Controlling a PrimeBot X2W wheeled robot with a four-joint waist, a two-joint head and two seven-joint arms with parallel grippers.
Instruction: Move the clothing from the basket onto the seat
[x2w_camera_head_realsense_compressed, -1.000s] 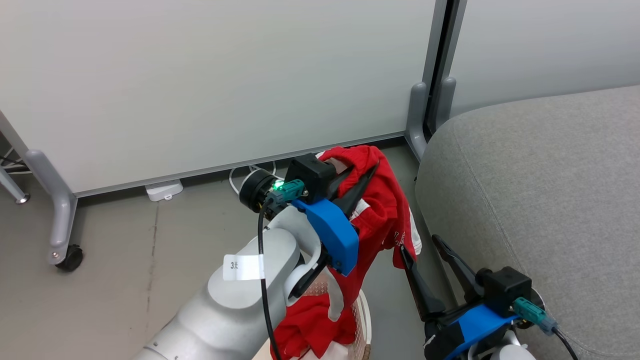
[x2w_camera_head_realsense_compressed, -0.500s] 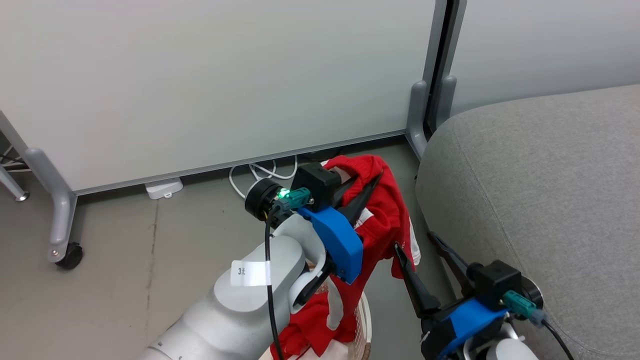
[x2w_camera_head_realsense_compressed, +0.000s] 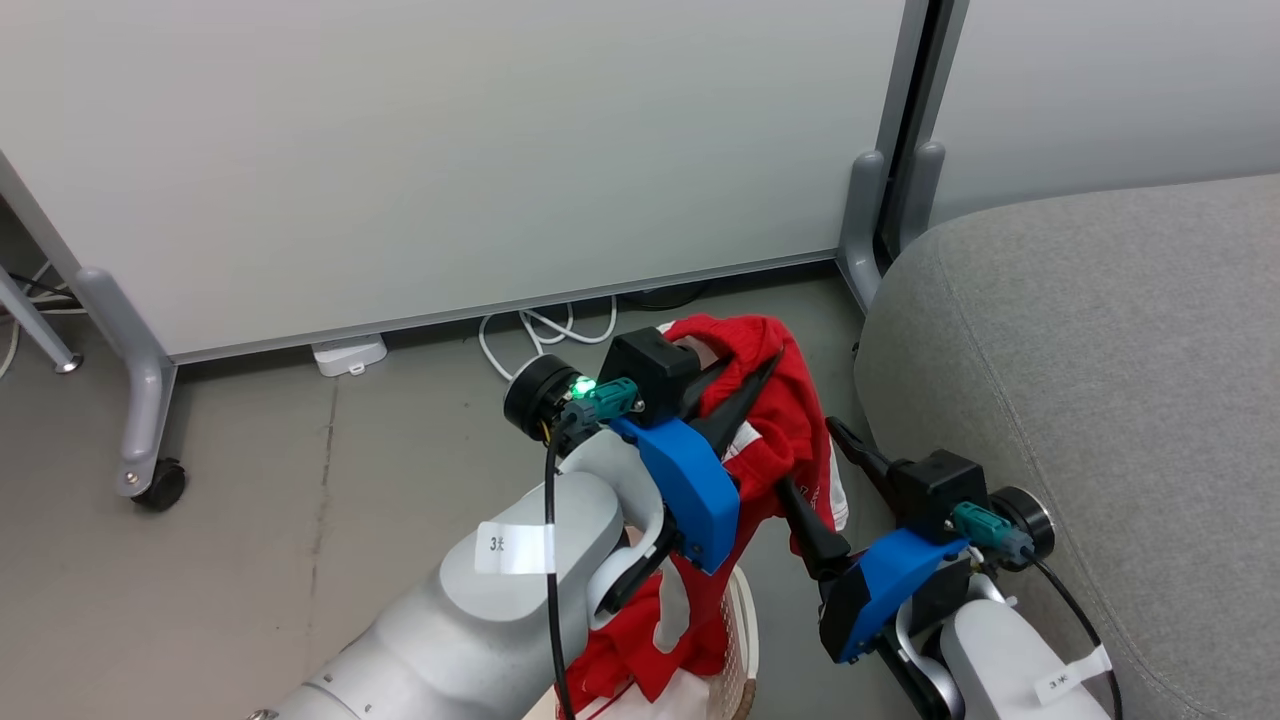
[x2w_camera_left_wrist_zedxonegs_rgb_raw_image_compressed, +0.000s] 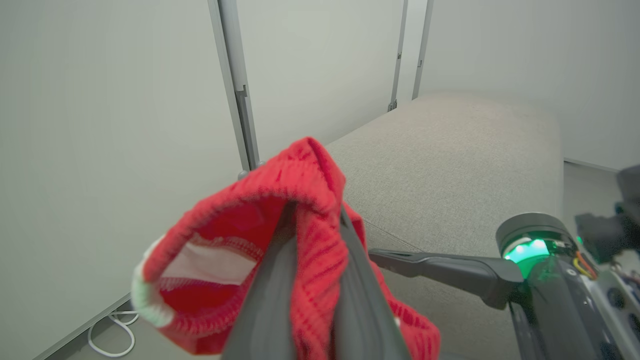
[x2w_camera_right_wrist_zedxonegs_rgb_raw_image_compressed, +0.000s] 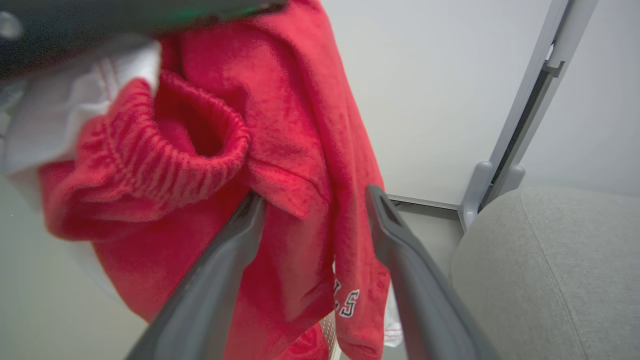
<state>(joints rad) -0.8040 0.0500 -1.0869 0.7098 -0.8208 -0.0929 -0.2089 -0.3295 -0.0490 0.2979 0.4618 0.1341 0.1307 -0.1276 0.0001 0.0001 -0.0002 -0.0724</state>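
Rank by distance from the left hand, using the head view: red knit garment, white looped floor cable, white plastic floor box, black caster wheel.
1. Red knit garment: clamped in the left hand.
2. White looped floor cable: on the floor by the panel, to the left.
3. White plastic floor box: farther left, under the panel.
4. Black caster wheel: far left.

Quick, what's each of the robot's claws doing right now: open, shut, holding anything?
Left gripper: shut on the red garment, holding it up.
Right gripper: open wide, gripping nothing.
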